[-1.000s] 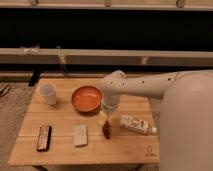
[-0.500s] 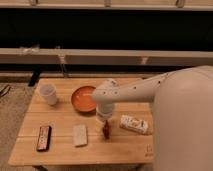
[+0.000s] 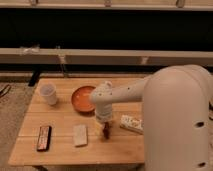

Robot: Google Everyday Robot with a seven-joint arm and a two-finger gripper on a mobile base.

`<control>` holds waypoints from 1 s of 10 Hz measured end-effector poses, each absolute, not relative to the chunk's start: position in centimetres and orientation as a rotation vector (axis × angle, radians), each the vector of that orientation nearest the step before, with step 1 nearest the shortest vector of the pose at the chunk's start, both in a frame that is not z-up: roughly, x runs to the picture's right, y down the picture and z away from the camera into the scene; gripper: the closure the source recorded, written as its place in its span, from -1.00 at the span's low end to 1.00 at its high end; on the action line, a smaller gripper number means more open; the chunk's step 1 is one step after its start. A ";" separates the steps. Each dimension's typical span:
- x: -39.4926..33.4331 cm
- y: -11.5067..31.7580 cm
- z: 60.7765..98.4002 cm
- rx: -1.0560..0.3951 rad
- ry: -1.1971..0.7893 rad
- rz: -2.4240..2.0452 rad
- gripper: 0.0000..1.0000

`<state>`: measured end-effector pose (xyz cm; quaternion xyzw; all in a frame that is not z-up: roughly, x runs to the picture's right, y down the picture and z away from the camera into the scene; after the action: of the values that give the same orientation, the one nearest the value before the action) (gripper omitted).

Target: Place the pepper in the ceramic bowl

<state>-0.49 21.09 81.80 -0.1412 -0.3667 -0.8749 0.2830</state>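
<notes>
The pepper (image 3: 105, 132) is a small dark-red sliver on the wooden table (image 3: 60, 150), in front of the ceramic bowl. The ceramic bowl (image 3: 81, 99) is orange-brown, round and shallow, and stands mid-table with nothing showing in it. My gripper (image 3: 104, 125) points straight down from the white arm (image 3: 120, 95) and sits right at the pepper, just to the front right of the bowl. The gripper covers the top of the pepper.
A white translucent cup (image 3: 48, 93) stands left of the bowl. A white labelled bottle (image 3: 131, 123) lies right of the gripper. A pale flat packet (image 3: 80, 135) and a dark bar (image 3: 44, 138) lie near the front edge. My large white body (image 3: 175, 125) fills the right.
The arm's wrist has moved left and down, beside the bowl's right edge. The gripper has dropped slightly onto the pepper. Nothing on the table has moved.
</notes>
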 end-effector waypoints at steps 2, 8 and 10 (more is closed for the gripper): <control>-0.2 21.4 82.0 -0.398 -0.998 -2.339 -0.60; -0.1 22.1 82.8 -0.487 -1.083 -2.322 0.22; 0.0 22.1 82.9 -0.495 -1.116 -2.304 0.62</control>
<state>0.02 22.09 82.93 -0.1830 -0.4128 -0.8524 0.2637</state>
